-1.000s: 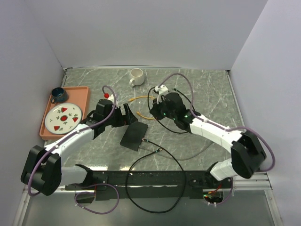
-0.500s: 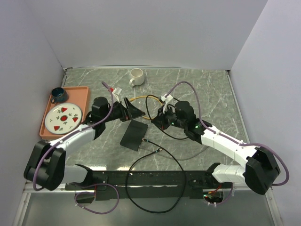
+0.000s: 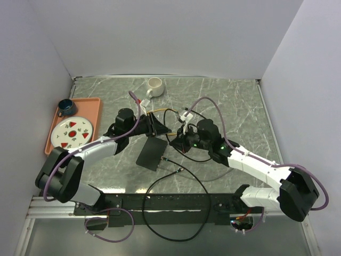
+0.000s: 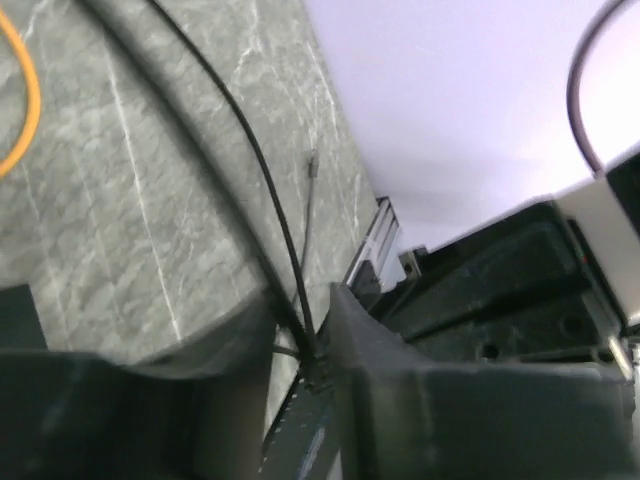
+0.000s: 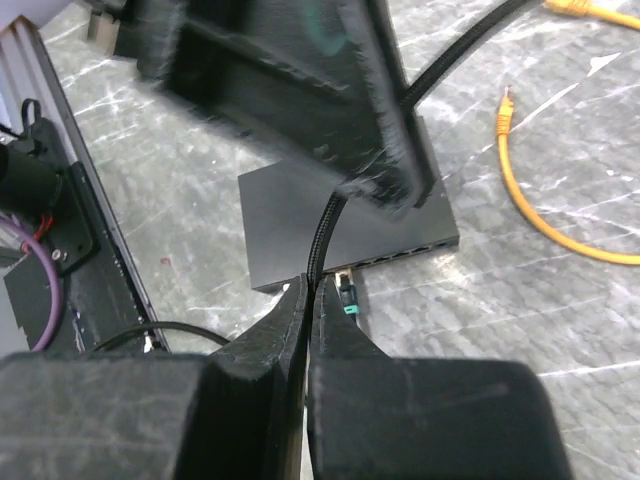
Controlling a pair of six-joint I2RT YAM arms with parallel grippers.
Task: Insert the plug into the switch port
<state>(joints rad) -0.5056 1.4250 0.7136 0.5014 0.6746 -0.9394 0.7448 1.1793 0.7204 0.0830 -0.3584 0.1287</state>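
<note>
Right pincer (image 5: 308,288) is pressed fully together on a thin black braided cable (image 5: 325,225), which rises from between its tips and runs up and away toward the left pincer (image 4: 303,345). Just beside the right pincer's tips, on their right, sits the small plug (image 5: 346,295) with a teal-green end, low over the grey marbled table (image 5: 500,330). Directly ahead of those tips lies the flat matte-black rectangular box (image 5: 285,230), and its narrow near edge faces them. The plug with the teal-green end is already in a port in that edge. The left pincer hangs above the far side of the box with its jaws drawn in close on either side of the same cable. Whether they actually pinch it cannot be told. A loose orange cable (image 5: 520,195) curls on the table to the right of the right pincer, beyond the box.
</note>
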